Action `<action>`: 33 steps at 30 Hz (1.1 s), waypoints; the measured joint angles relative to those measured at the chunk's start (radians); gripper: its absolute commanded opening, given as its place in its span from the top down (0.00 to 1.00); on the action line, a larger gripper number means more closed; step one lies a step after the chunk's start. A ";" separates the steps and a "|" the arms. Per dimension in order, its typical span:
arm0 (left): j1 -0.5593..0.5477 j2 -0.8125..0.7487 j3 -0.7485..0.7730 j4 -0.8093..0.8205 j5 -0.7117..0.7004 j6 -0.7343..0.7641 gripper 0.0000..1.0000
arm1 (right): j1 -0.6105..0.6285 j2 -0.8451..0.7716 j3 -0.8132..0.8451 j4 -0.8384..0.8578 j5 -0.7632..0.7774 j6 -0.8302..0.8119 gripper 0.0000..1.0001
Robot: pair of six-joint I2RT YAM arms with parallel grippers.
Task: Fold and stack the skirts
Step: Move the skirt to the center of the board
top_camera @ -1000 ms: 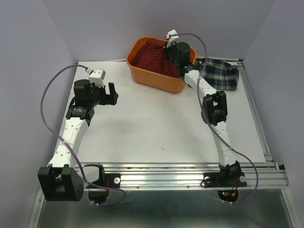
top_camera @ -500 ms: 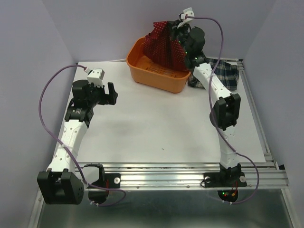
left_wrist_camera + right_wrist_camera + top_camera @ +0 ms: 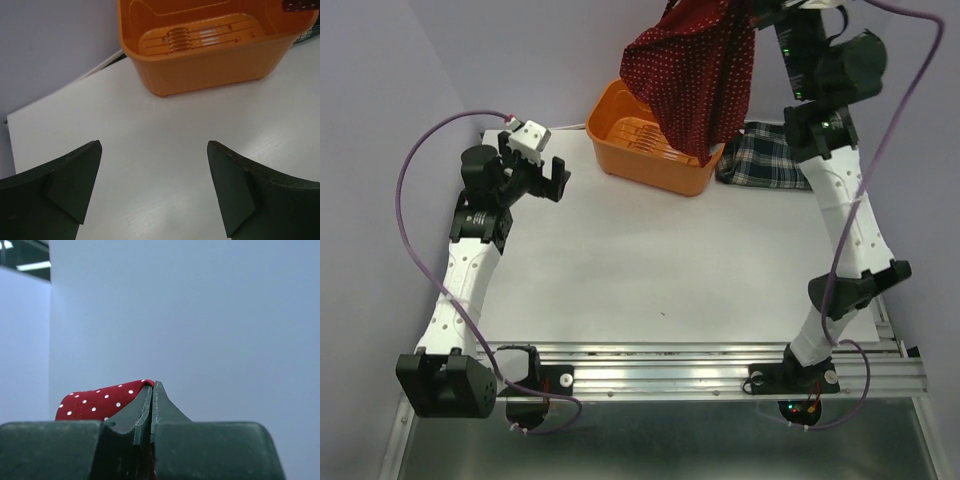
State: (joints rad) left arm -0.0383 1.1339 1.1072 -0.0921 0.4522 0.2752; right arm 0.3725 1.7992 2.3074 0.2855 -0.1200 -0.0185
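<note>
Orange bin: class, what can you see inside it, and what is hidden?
The bin shows a bare slotted floor. The red dotted skirt, hanging from the shut right gripper, covers its right end from above, so that corner cannot be checked.

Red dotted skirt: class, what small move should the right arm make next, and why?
Probably carry the red dotted skirt toward the arm bases and lower it onto the table. The right gripper is shut on its top edge, and its hem hangs over the rim of the orange bin.

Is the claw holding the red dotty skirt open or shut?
Shut. The right gripper has its fingers pressed together, with the red skirt pinched between them.
</note>
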 measured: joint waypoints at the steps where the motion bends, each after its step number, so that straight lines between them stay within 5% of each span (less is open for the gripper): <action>1: 0.000 0.019 0.022 0.018 0.020 0.027 0.01 | 0.000 -0.037 0.000 0.010 0.000 0.000 0.99; 9: -0.070 0.290 0.222 0.114 0.122 0.252 0.02 | 0.000 -0.313 -0.105 0.017 0.002 -0.030 0.99; 18: -0.261 0.665 0.510 -0.007 0.138 0.714 0.06 | 0.000 -0.639 -0.622 -0.152 0.042 -0.060 0.99; 25: -0.270 0.912 0.792 -0.187 0.146 0.911 0.16 | 0.000 -0.727 -0.877 -0.297 0.092 -0.064 0.99; 29: -0.275 0.985 0.861 -0.273 0.144 0.985 0.19 | 0.000 -0.734 -0.917 -0.344 0.132 -0.071 0.99; 33: -0.286 1.018 0.866 -0.330 0.132 1.037 0.32 | 0.000 -0.741 -0.919 -0.348 0.163 -0.078 0.99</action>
State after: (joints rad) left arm -0.3241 2.1521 1.9736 -0.4225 0.5846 1.3125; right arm 0.3729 1.0584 1.3880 -0.0620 0.0433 -0.0963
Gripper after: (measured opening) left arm 0.764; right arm 0.020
